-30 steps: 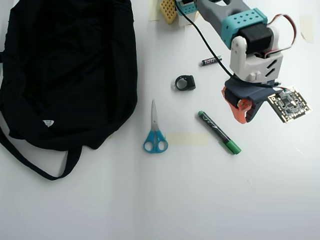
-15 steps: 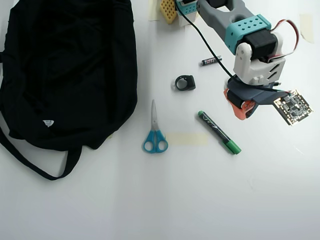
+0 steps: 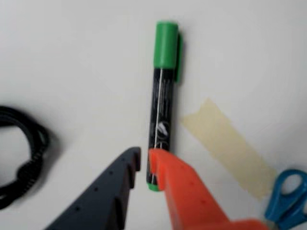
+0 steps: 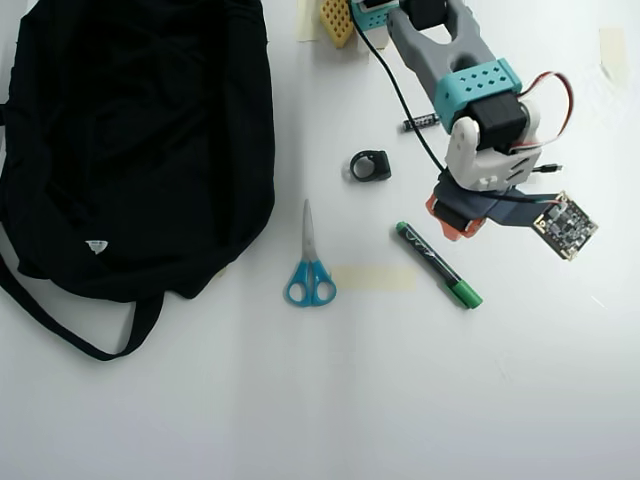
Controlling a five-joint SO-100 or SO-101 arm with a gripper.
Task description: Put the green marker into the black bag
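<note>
— What sits at the far left, seen from overhead?

— The black bag (image 4: 140, 140), slumped on the white worktop (image 4: 320, 400), its strap (image 4: 70, 325) trailing towards the bottom edge and a small white label (image 4: 96, 245) showing on the fabric.

— And moving right?

— Blue-handled scissors (image 4: 308, 265) lie closed, blades pointing up the picture, just beside a strip of pale tape (image 4: 372, 278). Above them rests a small black ring-shaped item (image 4: 370, 165).

— Where is the green marker?

— Right of the tape, flat on the worktop, well apart from the bag. The green marker (image 4: 438, 265) lies at a slant, its bright cap at lower right. A small battery (image 4: 421, 122) sits further up.

— And the arm?

— It reaches down from the top edge, its jaws (image 3: 144, 158) above the marker's small green end. In the wrist view the dark finger (image 3: 108, 196) and the orange finger (image 3: 192, 191) stand slightly parted beside that end of the marker (image 3: 163, 96), gripping nothing. A coiled black cable (image 3: 24, 153) lies at that view's left.
</note>
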